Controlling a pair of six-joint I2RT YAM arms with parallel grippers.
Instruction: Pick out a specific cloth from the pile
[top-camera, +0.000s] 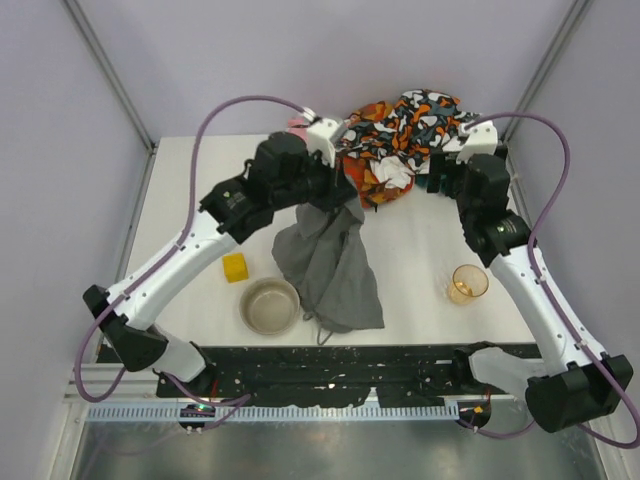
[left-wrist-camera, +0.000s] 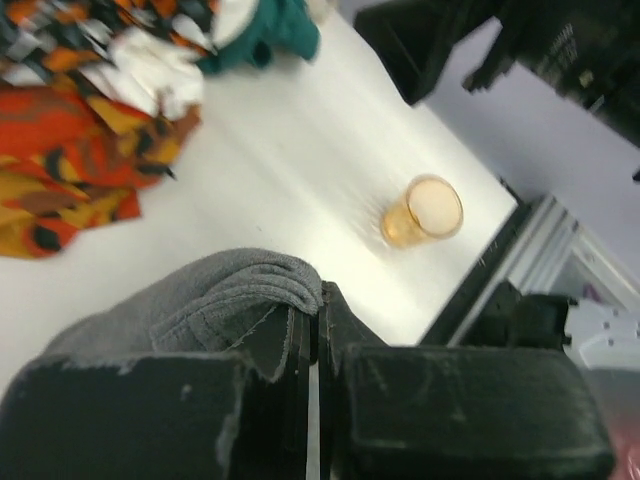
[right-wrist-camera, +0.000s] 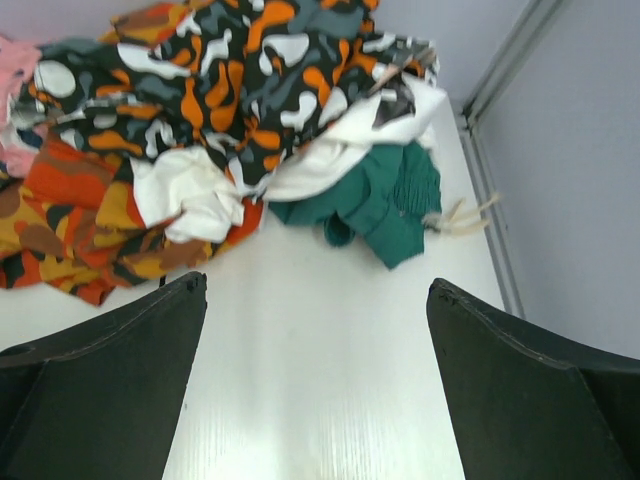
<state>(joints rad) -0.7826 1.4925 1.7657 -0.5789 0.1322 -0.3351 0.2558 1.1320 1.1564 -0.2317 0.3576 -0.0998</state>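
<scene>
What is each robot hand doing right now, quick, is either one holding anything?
Left gripper: fingers closed, pinching a fold of the grey cloth.
Right gripper: fingers wide open, holding nothing.

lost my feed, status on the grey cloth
Left gripper shut on grey cloth. Right gripper open, facing pile. Cloth trails to table; bowl beside it.

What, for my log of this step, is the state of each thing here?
Grey cloth, one end pinched and held up, rest trailing on the table.
Pile, heaped at the far edge.
Left gripper, shut on grey cloth.
Right gripper, open, empty, near pile.
Cup, upright.
Bowl, upright, empty.
Yellow block, resting beside bowl.
</scene>
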